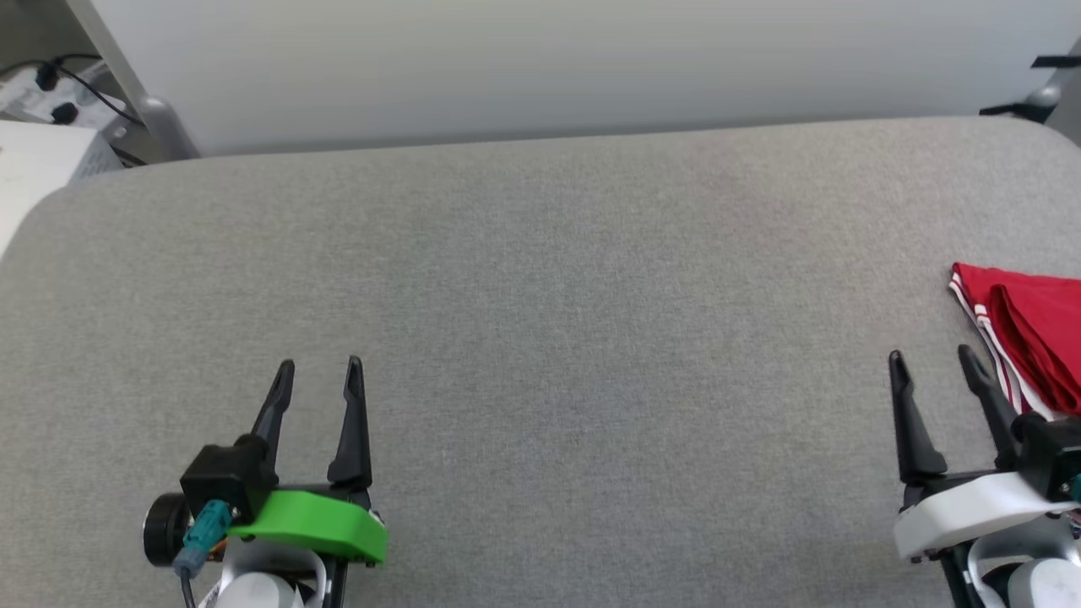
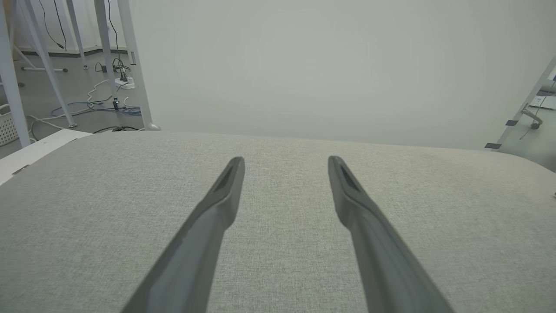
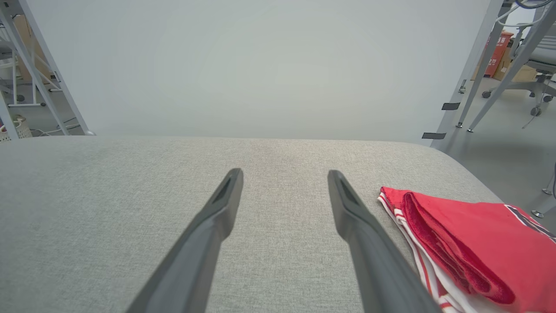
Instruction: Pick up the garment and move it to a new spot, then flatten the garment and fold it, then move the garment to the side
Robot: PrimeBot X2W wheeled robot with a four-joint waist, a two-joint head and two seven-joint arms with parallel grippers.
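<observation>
Jaws wide: left gripper [image 1: 321, 363], right gripper [image 1: 930, 353].

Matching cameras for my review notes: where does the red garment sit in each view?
Head view: garment at the right edge, folded, beside the open right gripper.
Right wrist view: garment at lower right, right of the right-hand finger.
Left wrist view: open left gripper over the grey fabric surface.
Shared landmark: that surface's far edge against the pale wall.

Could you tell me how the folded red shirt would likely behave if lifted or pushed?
The shirt looks soft, with rounded folds, so it would probably droop and unfold if lifted by one edge. Thin and likely light, it may bunch rather than slide on the textured table.
</observation>
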